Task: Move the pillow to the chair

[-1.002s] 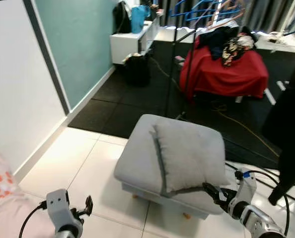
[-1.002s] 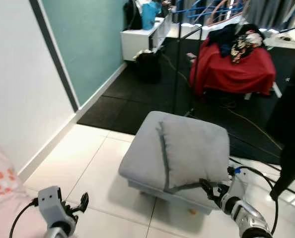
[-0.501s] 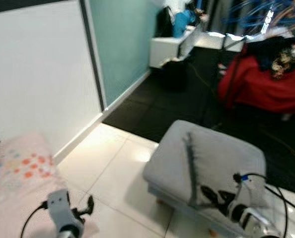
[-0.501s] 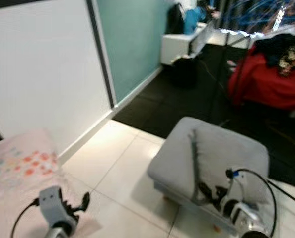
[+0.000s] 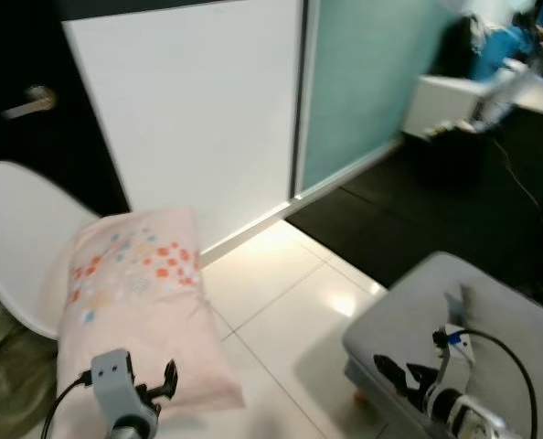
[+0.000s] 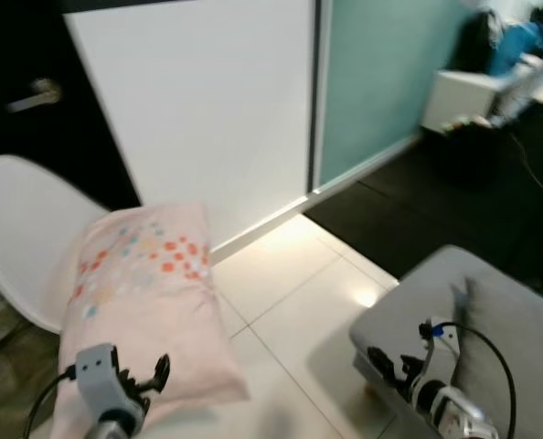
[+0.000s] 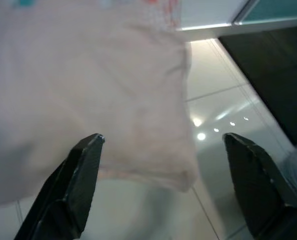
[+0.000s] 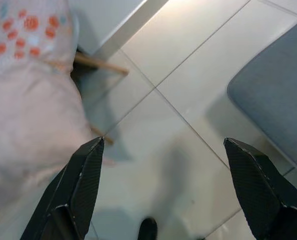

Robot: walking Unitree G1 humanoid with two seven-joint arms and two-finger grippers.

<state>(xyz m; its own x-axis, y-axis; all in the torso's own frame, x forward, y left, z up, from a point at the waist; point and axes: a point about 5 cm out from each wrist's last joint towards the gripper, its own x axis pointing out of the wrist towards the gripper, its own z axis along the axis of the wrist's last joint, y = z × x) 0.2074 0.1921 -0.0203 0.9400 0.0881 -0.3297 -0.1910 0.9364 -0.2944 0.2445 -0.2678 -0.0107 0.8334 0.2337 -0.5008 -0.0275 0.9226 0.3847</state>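
While pink pillow [image 5: 139,302] lies on white chair [image 5: 15,238], left hand [image 7: 163,185] and right hand [image 8: 163,190] gape, empty.

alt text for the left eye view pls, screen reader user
A pink pillow with orange and teal dots lies on a white chair, just ahead of the left gripper. The right gripper hangs beside a grey ottoman, over white floor tiles.

White chair [image 5: 20,242], pink pillow [image 5: 134,306] on it

pillow [image 5: 134,302] on chair [image 5: 20,238] left, ottoman [image 5: 491,320] right
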